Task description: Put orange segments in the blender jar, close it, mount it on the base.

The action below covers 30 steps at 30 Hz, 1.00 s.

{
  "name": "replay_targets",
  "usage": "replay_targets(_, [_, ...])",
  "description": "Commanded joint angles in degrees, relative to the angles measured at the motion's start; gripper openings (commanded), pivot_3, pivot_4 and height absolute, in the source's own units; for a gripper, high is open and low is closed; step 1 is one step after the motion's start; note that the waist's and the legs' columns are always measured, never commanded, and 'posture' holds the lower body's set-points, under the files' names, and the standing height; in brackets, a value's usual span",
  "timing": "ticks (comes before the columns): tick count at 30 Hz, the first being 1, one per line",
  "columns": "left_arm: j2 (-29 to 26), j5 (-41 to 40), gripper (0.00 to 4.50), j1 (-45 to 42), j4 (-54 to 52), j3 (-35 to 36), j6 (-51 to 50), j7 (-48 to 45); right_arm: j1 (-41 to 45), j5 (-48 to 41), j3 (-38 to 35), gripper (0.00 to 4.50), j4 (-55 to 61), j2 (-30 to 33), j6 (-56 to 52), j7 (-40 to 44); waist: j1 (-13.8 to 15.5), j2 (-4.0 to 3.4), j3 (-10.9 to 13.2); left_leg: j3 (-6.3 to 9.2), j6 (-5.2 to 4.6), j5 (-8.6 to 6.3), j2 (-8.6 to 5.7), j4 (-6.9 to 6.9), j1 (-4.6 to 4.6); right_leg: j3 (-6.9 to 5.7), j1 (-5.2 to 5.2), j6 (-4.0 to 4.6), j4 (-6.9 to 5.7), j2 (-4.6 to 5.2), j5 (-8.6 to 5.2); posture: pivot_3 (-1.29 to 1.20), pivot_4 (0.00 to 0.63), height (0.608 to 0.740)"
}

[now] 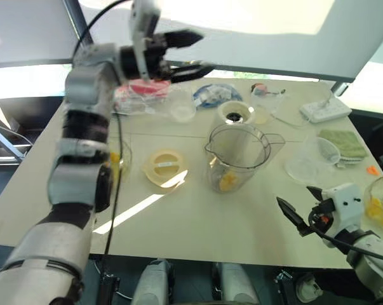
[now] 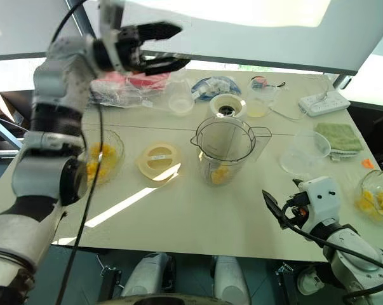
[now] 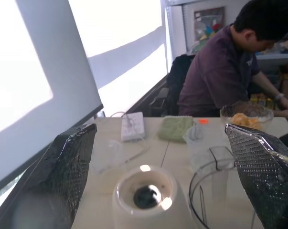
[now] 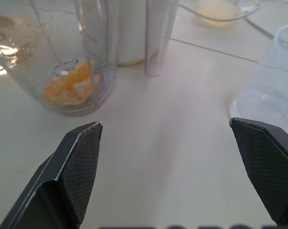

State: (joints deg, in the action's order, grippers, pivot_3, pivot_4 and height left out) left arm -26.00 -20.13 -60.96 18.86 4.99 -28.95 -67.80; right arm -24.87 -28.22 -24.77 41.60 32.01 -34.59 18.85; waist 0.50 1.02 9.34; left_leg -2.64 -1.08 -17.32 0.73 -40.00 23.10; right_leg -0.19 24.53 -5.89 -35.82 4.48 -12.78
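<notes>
The clear blender jar (image 1: pixel 239 155) stands upright mid-table, uncovered, with a few orange segments (image 4: pixel 69 88) at its bottom. Its yellow lid (image 1: pixel 166 167) lies flat to the jar's left. Just behind the jar is the white blender base (image 1: pixel 237 114). More segments fill a glass bowl (image 2: pixel 102 155) at the left and another bowl (image 1: pixel 382 206) at the far right. My left gripper (image 1: pixel 191 54) is raised high over the table's back, open and empty, pointing level across the table. At the front right, low over the table, my right gripper (image 1: pixel 296 197) is open and empty, facing the jar.
A clear cup (image 1: pixel 181 105), a bagged red item (image 1: pixel 143 92), a blue plate (image 1: pixel 213 94) and a small bowl (image 1: pixel 264 105) line the back. A power strip (image 1: pixel 324 109), green cloth (image 1: pixel 342 143) and empty clear container (image 1: pixel 315 159) sit right. A person (image 3: pixel 220 71) sits beyond the right end.
</notes>
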Motion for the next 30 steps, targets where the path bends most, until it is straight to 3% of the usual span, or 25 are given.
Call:
replay_targets(1, [-2.9, -5.3, 4.49, 5.9, -16.7, 4.1, -9.6, 6.3, 1.0, 0.9, -4.4, 4.50, -1.5, -0.5, 3.1, 0.3, 0.2, 0.03, 0.0, 0.00, 0.01, 0.00, 0.00, -0.03, 0.00, 0.01, 0.00, 0.01, -0.03, 0.02, 0.00, 0.00, 0.150, 0.740])
replay_targets(6, [-8.3, -10.8, 4.49, 22.2, -35.1, 6.4, -15.0, 9.2, 4.1, -0.2, -9.1, 4.50, -3.7, 0.3, 2.3, 0.0, 0.1, 0.00, 0.0, -0.05, 0.04, 0.02, -0.02, -0.03, -0.11, 0.04, -0.04, 0.09, -0.10, 0.08, -0.05, 0.00, 0.150, 0.740])
replay_targets(13, [-11.6, -12.2, 4.49, 36.0, -43.7, 4.3, -13.7, 11.3, 6.9, 5.5, -9.5, 4.50, -9.3, 0.2, 3.3, -3.1, 0.1, -0.03, 0.0, -0.14, 0.07, 0.03, -0.02, -0.01, -0.54, 0.08, -0.39, 0.15, -0.12, 0.08, -0.08, 0.00, 0.150, 0.740])
replay_targets(21, [-11.9, -11.6, 4.49, 40.3, -44.9, 1.8, -11.3, 14.1, 17.0, 14.3, -3.0, 4.50, -21.3, -2.8, 4.4, -11.4, -0.3, -0.09, 0.1, -0.25, 0.07, 0.03, 0.02, 0.03, -0.62, 0.17, -0.37, 0.17, -0.12, 0.05, -0.07, 0.00, 0.150, 0.740])
replay_targets(30, [-12.6, -13.3, 4.49, 40.8, -46.7, 2.1, -12.2, 17.1, 25.1, 21.1, 1.4, 4.50, -35.8, -3.1, 9.5, -14.4, -0.4, -0.18, 0.1, -0.34, 0.07, 0.03, -0.02, 0.10, -0.58, 0.21, -0.31, 0.16, -0.07, 0.08, -0.08, 0.00, 0.150, 0.740])
